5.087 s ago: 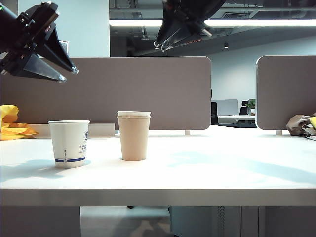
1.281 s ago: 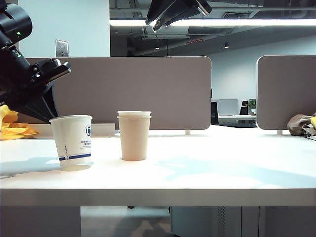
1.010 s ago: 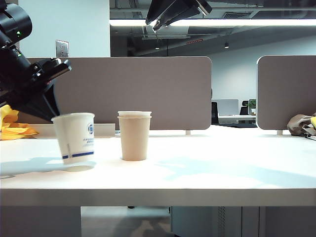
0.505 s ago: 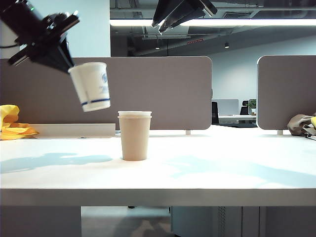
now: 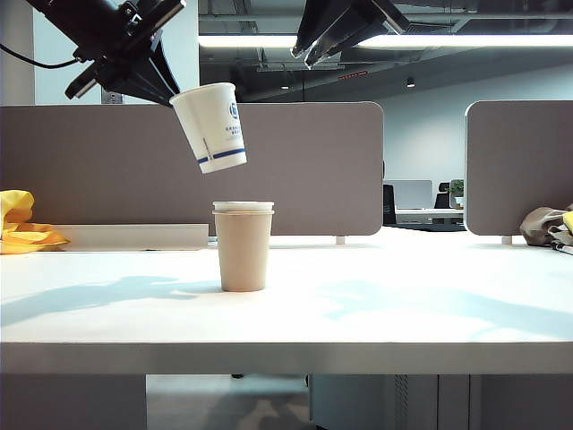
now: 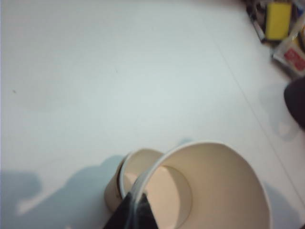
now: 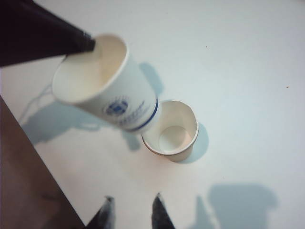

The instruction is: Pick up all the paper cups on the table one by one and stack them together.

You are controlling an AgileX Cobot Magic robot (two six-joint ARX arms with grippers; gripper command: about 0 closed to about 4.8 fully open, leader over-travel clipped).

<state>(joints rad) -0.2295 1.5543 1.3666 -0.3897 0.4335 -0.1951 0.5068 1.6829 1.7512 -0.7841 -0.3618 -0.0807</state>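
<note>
A white paper cup [image 5: 212,125] with a blue band and logo hangs tilted in the air, just above and left of the tan paper cup [image 5: 243,253]. My left gripper [image 5: 170,94] is shut on its rim, one finger inside and one outside [image 6: 136,210]. The tan cup stands upright on the table [image 5: 403,305] with a white cup's rim [image 5: 243,206] nested in its top. In the right wrist view the held cup [image 7: 107,88] hangs beside the standing stack [image 7: 174,131]. My right gripper [image 7: 132,198] is high above the table [image 5: 345,27], open, with nothing between its fingers.
Grey-brown partition panels [image 5: 295,161] run along the back of the table. A yellow cloth [image 5: 22,224] lies at the back left, and a bundle of things [image 5: 546,224] at the back right. Small items [image 6: 281,24] lie near one table corner.
My left gripper has lifted the white cup off the table and carried it up and to the right, to above the tan cup. The right gripper stays high, shifted slightly right.
</note>
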